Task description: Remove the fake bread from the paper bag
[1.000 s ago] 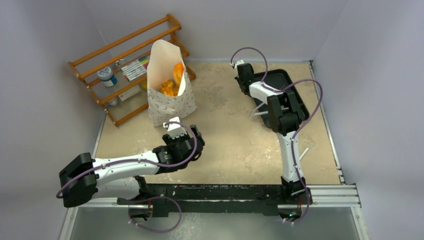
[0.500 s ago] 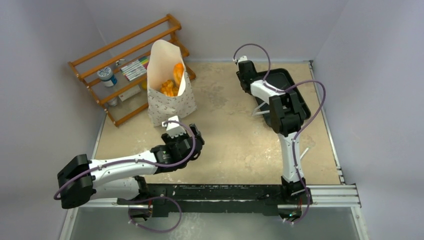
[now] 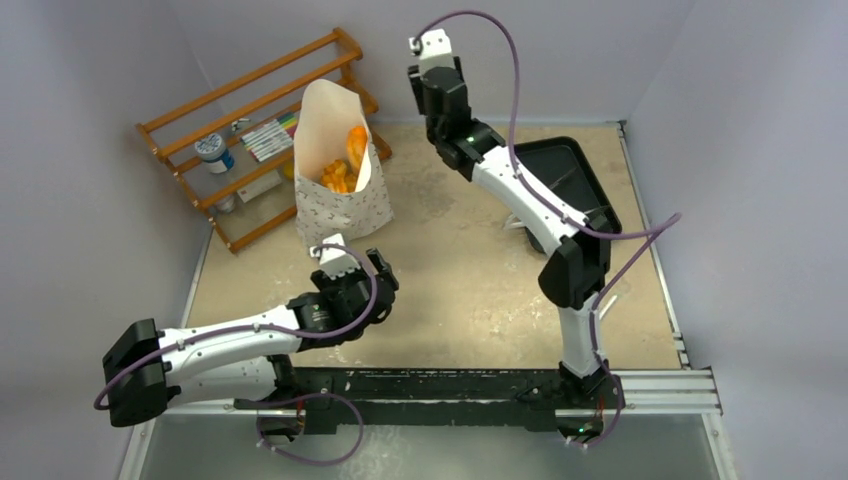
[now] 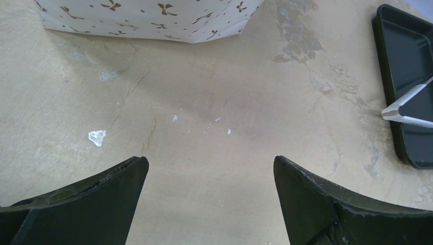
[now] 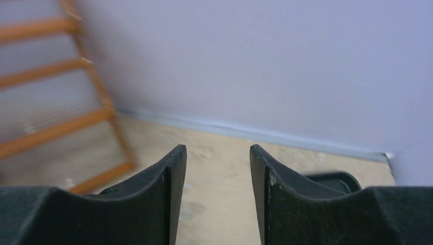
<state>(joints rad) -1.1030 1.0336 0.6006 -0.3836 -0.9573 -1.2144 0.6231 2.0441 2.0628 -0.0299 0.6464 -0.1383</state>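
Note:
The paper bag [image 3: 342, 205] stands upright at the back left, off-white with small dark marks, its mouth open. Orange-yellow fake bread [image 3: 346, 162] shows inside it. The left wrist view catches only the bag's bottom edge [image 4: 148, 18]. My left gripper [image 3: 350, 285] hovers low over the table just in front of the bag; its jaws [image 4: 210, 161] are wide open with only bare table between them. My right gripper [image 3: 440, 95] is raised high near the back wall, right of the bag. Its jaws [image 5: 218, 150] stand partly open and hold nothing.
A wooden rack [image 3: 250, 130] behind the bag holds a jar [image 3: 213, 152] and markers [image 3: 268, 138]. A black tray [image 3: 578, 170] lies at the back right, with a white utensil [image 4: 408, 107] at its near edge. Walls close in the back and both sides.
My right arm has lifted off the tray and swung up and left toward the back wall, and its jaws have gone from shut to open. My left arm has shifted slightly left.

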